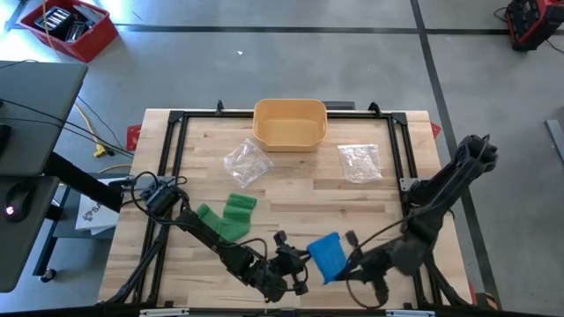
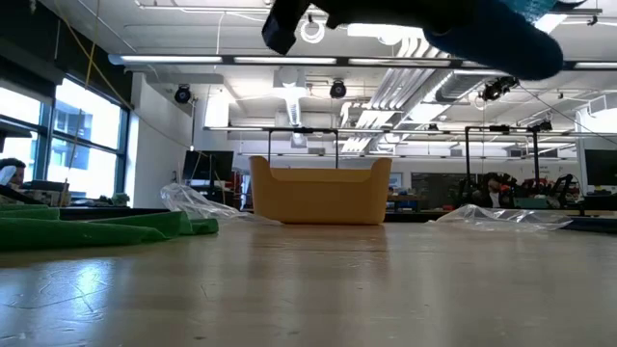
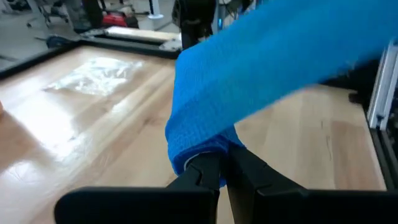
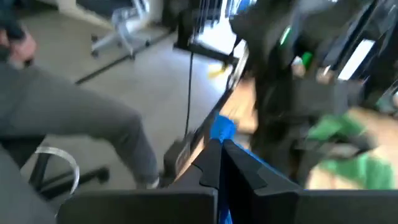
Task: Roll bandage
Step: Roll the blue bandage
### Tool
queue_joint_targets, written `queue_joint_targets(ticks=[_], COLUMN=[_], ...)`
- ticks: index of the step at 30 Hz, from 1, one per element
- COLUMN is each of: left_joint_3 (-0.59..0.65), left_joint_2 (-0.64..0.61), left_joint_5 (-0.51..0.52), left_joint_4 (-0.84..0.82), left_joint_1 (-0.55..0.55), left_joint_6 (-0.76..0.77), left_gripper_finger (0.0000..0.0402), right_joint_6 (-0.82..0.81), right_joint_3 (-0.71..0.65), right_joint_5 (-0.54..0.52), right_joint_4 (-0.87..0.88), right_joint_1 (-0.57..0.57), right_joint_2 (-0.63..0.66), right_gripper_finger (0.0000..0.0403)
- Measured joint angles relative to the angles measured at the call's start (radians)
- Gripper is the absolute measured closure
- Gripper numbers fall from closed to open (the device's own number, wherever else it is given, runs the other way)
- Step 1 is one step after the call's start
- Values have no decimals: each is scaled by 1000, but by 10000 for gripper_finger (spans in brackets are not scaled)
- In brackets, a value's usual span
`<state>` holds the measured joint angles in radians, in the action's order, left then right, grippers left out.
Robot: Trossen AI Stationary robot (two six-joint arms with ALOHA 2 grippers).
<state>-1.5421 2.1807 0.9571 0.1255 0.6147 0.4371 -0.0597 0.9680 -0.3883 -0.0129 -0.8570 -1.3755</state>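
Observation:
A blue bandage (image 1: 327, 255) hangs in the air near the table's front edge, between my two grippers. My left gripper (image 1: 304, 258) is shut on its left end and my right gripper (image 1: 345, 261) on its right end. In the low view the blue bandage (image 2: 501, 34) shows high above the tabletop. A green bandage (image 1: 231, 216) lies flat on the wood to the left, under my left arm. My left gripper pinches the bandage's bunched end (image 3: 193, 149) between its two fingers, coming nearly level from the table's left. The band runs wide away from the fingers and is lifted clear of the table. My right gripper pinches the bandage's other end (image 4: 219, 130) between its two fingers, coming from the table's right. The strip passes between the fingers, clear of the table.
A yellow basket (image 1: 290, 123) stands at the far middle of the table. Two crumpled clear plastic bags (image 1: 246, 162) (image 1: 359, 161) lie in front of it, left and right. A black frame (image 1: 176, 119) runs around the tabletop.

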Motion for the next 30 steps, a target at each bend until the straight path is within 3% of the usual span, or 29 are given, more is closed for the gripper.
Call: queue_joint_targets(ticks=[12,21,26,30], left_joint_3=[-19,-20,-20,-20], left_joint_2=[0,0,0,-1], left_joint_5=[11,11,11,12], left_joint_4=[-15,-113,-184,-176], left_joint_1=[24,28,28,28], left_joint_6=[-56,-8,63,54], left_gripper_finger=[394,394,394,394], right_joint_6=[-85,-100,-59,-126], right_joint_3=[0,0,0,0], right_joint_5=[-23,-19,-24,-74], right_joint_4=[189,208,185,203], right_joint_1=[-3,-38,-82,-82], right_joint_2=[-125,-124,-123,-123], right_gripper_finger=[398,331,363,386])
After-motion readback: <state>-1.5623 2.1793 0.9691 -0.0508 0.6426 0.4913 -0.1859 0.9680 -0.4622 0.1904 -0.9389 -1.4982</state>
